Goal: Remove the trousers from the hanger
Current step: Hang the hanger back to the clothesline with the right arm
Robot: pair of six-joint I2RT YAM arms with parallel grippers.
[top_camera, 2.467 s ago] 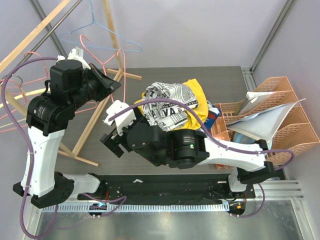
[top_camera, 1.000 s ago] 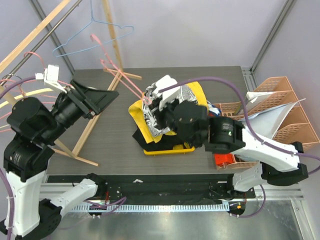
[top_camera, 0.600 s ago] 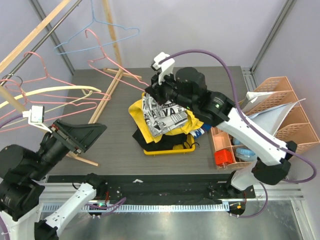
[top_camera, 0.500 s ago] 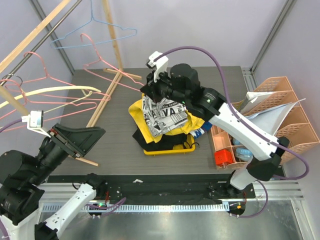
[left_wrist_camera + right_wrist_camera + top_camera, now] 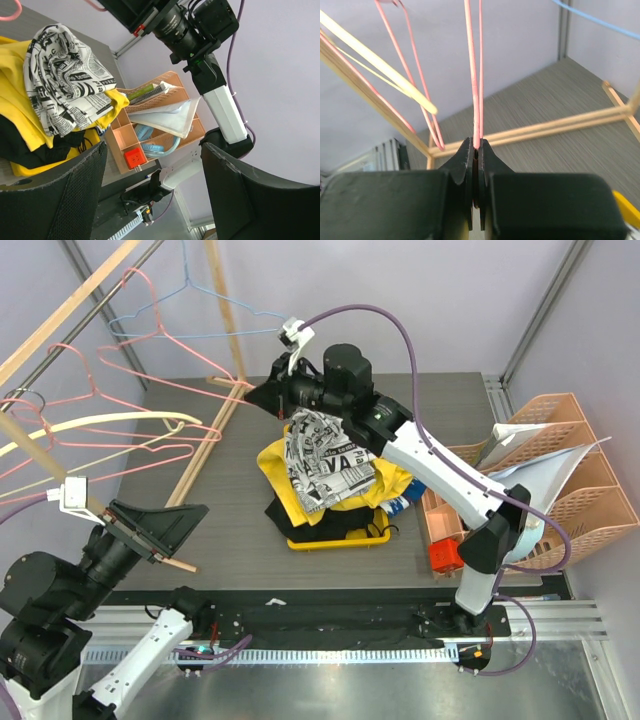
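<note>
Top external view: wooden rack far left; printed trousers heaped on the pile under my right arm, off the pink hanger. My right claw pinches that wire, which runs away toward the rack; my left claw gapes empty, well apart.

- You see the right gripper stretched out to the left of the clothes, its tips at the lower corner of a pink hanger.
- The newspaper-print trousers lie crumpled on a yellow garment in a yellow tray, apart from that hanger.
- Your left gripper hangs over the near-left part of the table.
</note>
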